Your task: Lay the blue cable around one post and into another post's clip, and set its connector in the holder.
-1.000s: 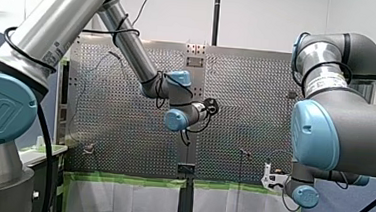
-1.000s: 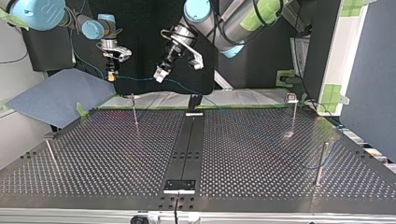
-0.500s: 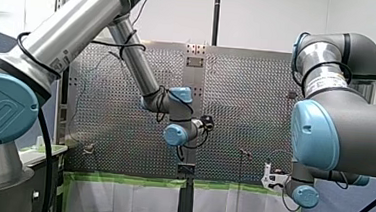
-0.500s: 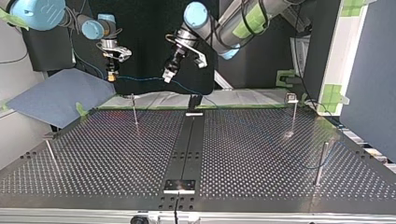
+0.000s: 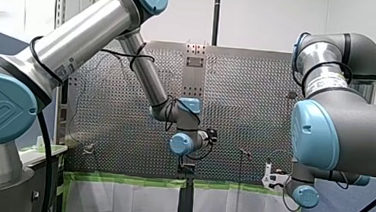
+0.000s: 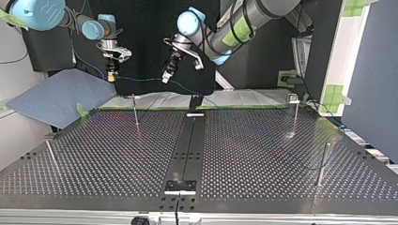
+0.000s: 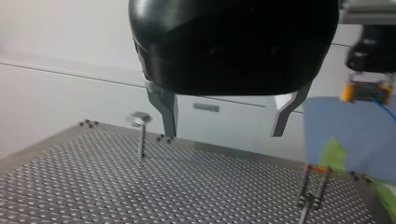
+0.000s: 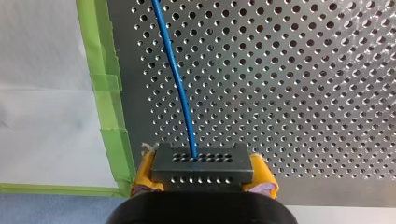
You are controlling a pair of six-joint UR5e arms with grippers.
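Jaws of right gripper point(image 6: 111, 75) pinching connector point(image 8: 202, 164); blue cable point(image 8: 175, 79) hanging taut above table point(image 6: 258, 154). Left gripper point(image 7: 224, 134) spreading wide, empty, hovering near cable. Step, likely: approaching cable. Next: closing on it, then rounding post point(image 6: 135, 111).

**Cable** point(image 8: 180, 79): thin and blue. It leaves the connector's perforated face. In the top view it hangs in air along the tabletop's far edge, then runs on past the holder towards the near-right post. A curve of it also shows at the near-right post point(image 6: 322, 164); whether it wraps that post cannot be told.

**Connector** point(image 8: 203, 161): dark grey block with two rows of small holes, clamped between the right tool's point(image 8: 203, 179) yellow pads, above the tabletop.

**Other posts**: thin upright rods. Far-left post point(image 6: 135, 112); near-left post point(image 6: 50, 154); far-right post point(image 6: 294, 117), topped by a small clip point(image 6: 294, 98).

**Holder** point(image 6: 194, 103): small black upright bracket, far centre of the tabletop.
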